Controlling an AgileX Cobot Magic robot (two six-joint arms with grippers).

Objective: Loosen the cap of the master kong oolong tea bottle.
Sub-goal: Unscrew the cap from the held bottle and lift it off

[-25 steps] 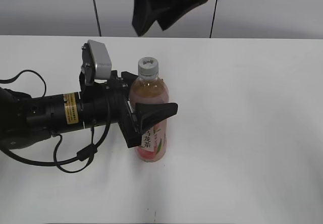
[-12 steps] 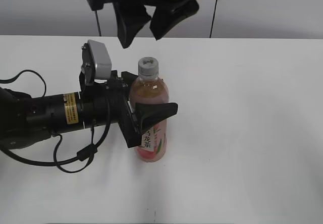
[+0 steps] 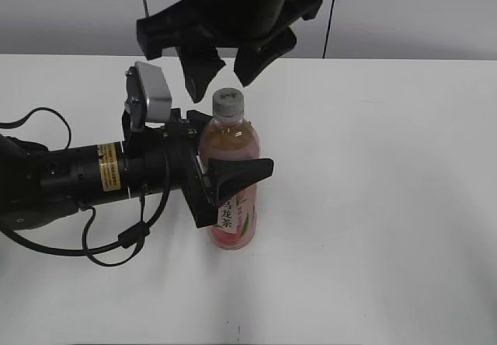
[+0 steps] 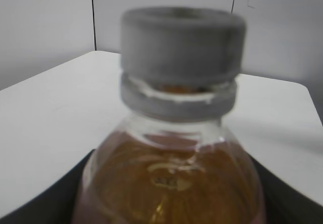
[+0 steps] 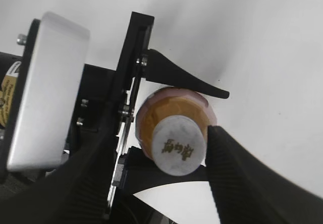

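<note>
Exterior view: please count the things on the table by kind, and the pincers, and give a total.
Bottle: 1
Cap: 1
Pincers: 2, the left pincer shut on the bottle, the right pincer open above the cap
Total: 4

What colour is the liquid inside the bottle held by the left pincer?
Amber brown, clearest in the left wrist view, where the bottle fills the frame below its cap.

Blocked at mid-height on both sides of the slim clear amber-tea bottle [image 3: 231,175] by the black left gripper [image 3: 225,158], clamped round its body. Open air round the small white ribbed cap [image 3: 229,104], with the black right gripper [image 3: 225,73] spread just above, fingers apart. Bare white table [image 3: 388,205] rightward and in front.
</note>
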